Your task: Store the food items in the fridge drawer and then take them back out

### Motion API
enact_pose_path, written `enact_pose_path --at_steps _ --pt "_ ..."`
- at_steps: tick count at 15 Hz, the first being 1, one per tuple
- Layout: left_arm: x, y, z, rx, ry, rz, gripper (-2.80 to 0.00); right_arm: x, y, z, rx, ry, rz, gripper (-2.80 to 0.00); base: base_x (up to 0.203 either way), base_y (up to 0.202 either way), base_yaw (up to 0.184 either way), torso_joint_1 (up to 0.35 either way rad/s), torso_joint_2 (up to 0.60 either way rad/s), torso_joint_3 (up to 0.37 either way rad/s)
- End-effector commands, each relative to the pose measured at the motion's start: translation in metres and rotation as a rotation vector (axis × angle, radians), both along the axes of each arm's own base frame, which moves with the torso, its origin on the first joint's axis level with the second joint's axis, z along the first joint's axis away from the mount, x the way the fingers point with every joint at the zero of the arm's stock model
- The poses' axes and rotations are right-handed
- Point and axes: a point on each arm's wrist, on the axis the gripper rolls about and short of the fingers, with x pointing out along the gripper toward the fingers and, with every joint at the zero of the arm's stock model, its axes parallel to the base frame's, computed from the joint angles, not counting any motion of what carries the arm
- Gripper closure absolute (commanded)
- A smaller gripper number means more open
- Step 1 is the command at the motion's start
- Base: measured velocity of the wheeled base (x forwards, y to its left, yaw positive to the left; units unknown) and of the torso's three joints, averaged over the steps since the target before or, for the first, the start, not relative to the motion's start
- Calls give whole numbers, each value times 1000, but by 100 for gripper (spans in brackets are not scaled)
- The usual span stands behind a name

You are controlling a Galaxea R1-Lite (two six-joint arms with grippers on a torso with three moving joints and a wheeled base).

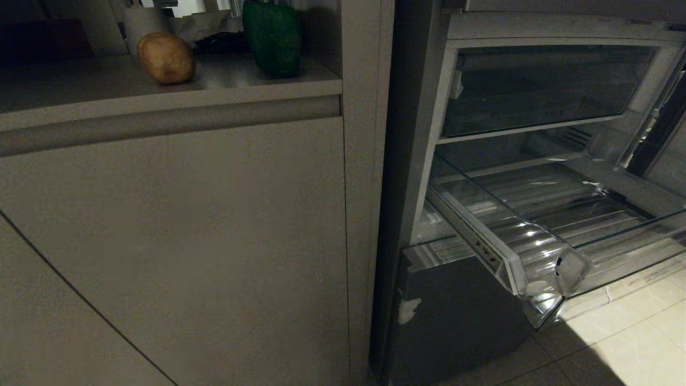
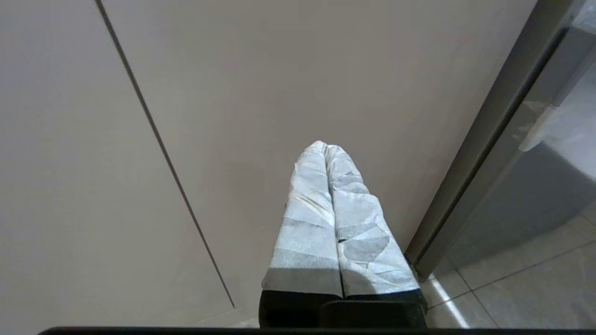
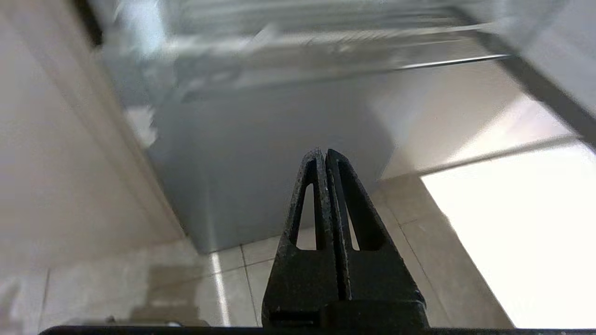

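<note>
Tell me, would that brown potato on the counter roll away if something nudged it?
Probably a little. The potato is rounded and lies on a smooth flat counter, so a nudge might rock it. Its lumpy shape should stop it soon. It looks solid and rough-skinned, so likely firm, not slippery.

1. The grey countertop point(image 1: 107, 88) at the far left carries a tan-brown potato point(image 1: 165, 57) near its front edge.
2. A green bell pepper point(image 1: 271, 38) stands to the right of the potato, apart from it.
3. A white cylinder point(image 1: 143, 24) and crumpled paper point(image 1: 206, 24) sit just behind them.
</note>
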Motion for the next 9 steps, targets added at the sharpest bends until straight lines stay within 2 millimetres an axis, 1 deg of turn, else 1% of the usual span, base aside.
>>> enact_pose_path --at_steps 1,3,5,6,7,9 --pt "0 0 0 -1 1 1 0 -4 1 -42 -5 -8 81 0 0 0 0 0 0 0" --pt "0 0 0 -1 1 1 0 9 2 -63 -5 36 111 0 0 0 0 0 0 0" --pt "0 0 0 -1 1 1 0 24 2 -82 -27 21 119 0 0 0 0 0 0 0" --pt "0 0 0 -1 1 1 0 30 2 -89 -61 -15 118 0 0 0 0 0 0 0" --pt "0 0 0 -1 1 1 0 33 2 -90 -89 -49 113 0 0 0 0 0 0 0" --pt "0 0 0 -1 1 1 0 33 2 -91 -83 -50 109 0 0 0 0 0 0 0"
